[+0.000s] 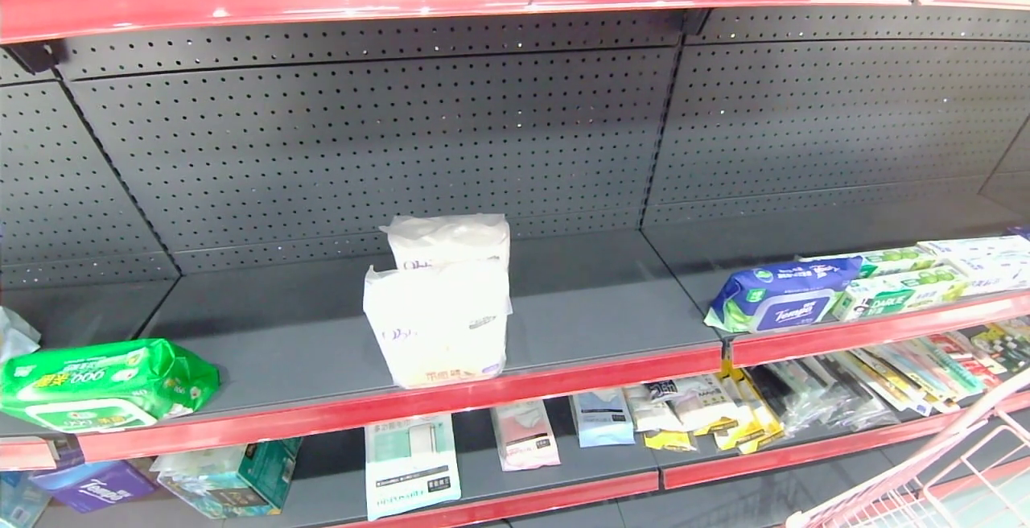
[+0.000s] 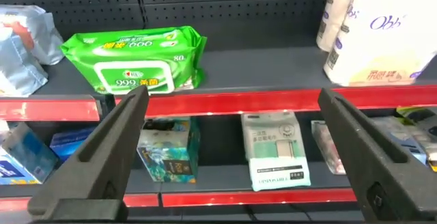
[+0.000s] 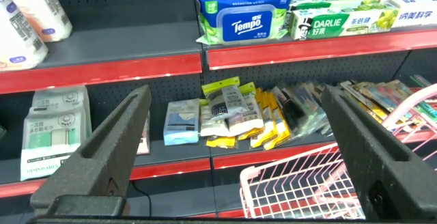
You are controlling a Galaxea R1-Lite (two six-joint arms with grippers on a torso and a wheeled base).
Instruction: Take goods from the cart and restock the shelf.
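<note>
- Left tool [image 2: 232, 95] and right tool [image 3: 235, 93] gape empty.
- Pink cart [image 1: 978, 407] sits lower right; centre-frame tissue packs [image 1: 438, 323] look soft and light, probably best squeezed gently mid-body.

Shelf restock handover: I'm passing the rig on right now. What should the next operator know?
Left gripper and right gripper: both open, empty.
Stocked so far on the middle shelf: two white tissue packs at centre, one behind the other; green wipes pack left; blue wipes pack and toothpaste boxes right.
Pink cart at lower right; its load is out of sight.
Left: bare stretches flank the tissue packs; probably fetch more from the cart.
</note>
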